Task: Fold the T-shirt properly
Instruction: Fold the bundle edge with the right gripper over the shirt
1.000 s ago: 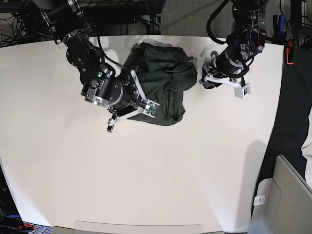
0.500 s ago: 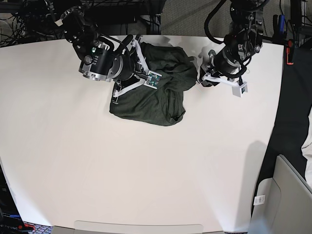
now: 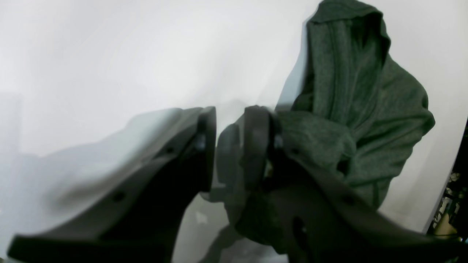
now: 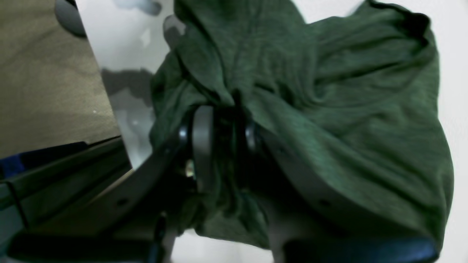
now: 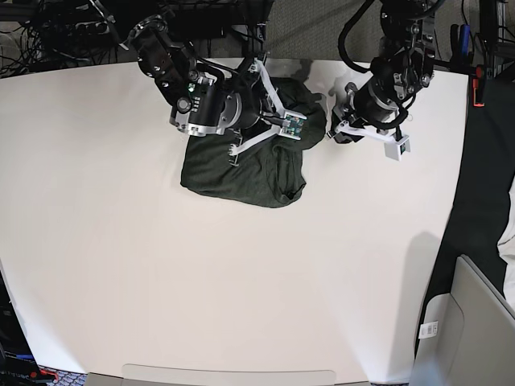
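We see the dark green T-shirt (image 5: 241,173) bunched in a compact, creased heap on the far part of a white bench (image 5: 233,281), its near edge lying fairly smooth and its far portion rumpled. Over the heap reaches the right gripper (image 4: 229,109), fingers pointing down at the folds; we see its jaws parted, with dark fabric behind and between the fingertips, though we cannot tell whether they pinch any of it. Just beside the shirt, at the edge nearer the left arm (image 5: 394,80), we find the left gripper (image 3: 229,109) with its jaws apart and white surface showing in the gap, one finger overlapping the cloth in the wrist view. We cannot tell whether that finger touches it. Beyond the bench we see brownish flooring (image 4: 47,84), and at its side, a gray panel (image 5: 475,322).
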You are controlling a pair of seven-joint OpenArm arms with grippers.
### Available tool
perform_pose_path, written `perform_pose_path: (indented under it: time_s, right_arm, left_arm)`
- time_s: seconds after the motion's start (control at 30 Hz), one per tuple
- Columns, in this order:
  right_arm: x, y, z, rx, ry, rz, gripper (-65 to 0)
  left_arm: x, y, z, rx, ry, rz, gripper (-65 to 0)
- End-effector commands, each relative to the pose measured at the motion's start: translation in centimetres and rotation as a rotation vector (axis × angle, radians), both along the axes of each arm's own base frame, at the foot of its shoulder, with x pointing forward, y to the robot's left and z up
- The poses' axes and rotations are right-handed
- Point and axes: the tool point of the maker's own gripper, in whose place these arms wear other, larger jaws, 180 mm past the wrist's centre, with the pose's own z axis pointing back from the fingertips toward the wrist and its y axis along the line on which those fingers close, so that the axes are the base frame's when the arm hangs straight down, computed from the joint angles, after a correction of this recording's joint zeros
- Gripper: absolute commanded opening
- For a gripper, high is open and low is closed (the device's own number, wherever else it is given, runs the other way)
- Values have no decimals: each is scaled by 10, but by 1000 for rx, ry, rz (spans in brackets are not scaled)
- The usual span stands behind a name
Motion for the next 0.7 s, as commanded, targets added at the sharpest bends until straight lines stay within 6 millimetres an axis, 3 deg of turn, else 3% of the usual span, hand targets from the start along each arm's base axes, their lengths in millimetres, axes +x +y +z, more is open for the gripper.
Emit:
perform_pose_path:
  time_s: [0.0,0.17,0.43,0.53,0.67]
  right_arm:
    - [3,11,13,50,-21,19,-560]
    - [-6,21,16,116,60,49,-560]
    - [4,23,25,124,31,47,-560]
    - [22,11,40,148,-20,-13,-560]
    - [28,-3,48,148,-61,-40,-560]
  left_arm:
    - [6,3,8,6,-30,8,-534]
    - [6,4,8,8,-30,8,-534]
    - [6,5,8,10,-32,9,-534]
    - [6,5,8,10,-32,9,-534]
    - [6,5,8,10,-32,9,-534]
